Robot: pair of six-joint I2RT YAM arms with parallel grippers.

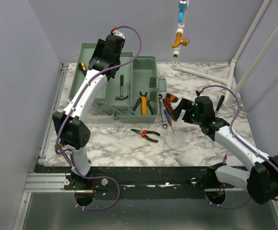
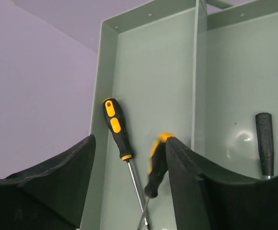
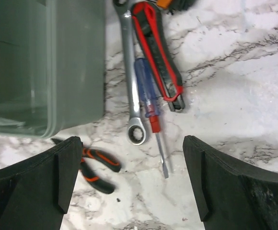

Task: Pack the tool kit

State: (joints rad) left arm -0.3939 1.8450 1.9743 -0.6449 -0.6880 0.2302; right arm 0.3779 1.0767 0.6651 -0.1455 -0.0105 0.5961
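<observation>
A blue and orange pipe fitting (image 1: 179, 31) hangs above the far edge of the marble bench (image 1: 124, 151). A white pipe frame (image 1: 235, 72) stands at the far right corner. Neither is near an arm.

Just right of the green tool box (image 1: 141, 74), a silver wrench (image 3: 131, 91), a blue screwdriver (image 3: 145, 91) and a red and black utility knife (image 3: 159, 52) lie side by side on the bench, packed close together. The right gripper (image 3: 132, 141) hovers over them with its jaws spread wide and nothing between them. Orange pliers (image 1: 146, 135) lie on the bench in front of the box, apart from it. A black screwdriver (image 1: 220, 103) lies alone further right, beyond the right arm.

The tool box sits open at the far left of the bench, its three compartments side by side. In the middle one a hammer (image 1: 122, 89) lies with its head toward the near side. Yellow pliers (image 1: 143, 103) rest near the front right corner of the box, with a darker tool (image 1: 152, 102) just beside them that I cannot identify.

The left gripper (image 2: 129, 143) hangs over the left compartment, jaws wide apart and holding nothing. Below it a yellow screwdriver (image 2: 117, 129) lies by the outer wall. A second yellow screwdriver (image 2: 156, 165), slightly blurred, lies beside it, and their shafts cross. A divider wall separates them from the hammer.
</observation>
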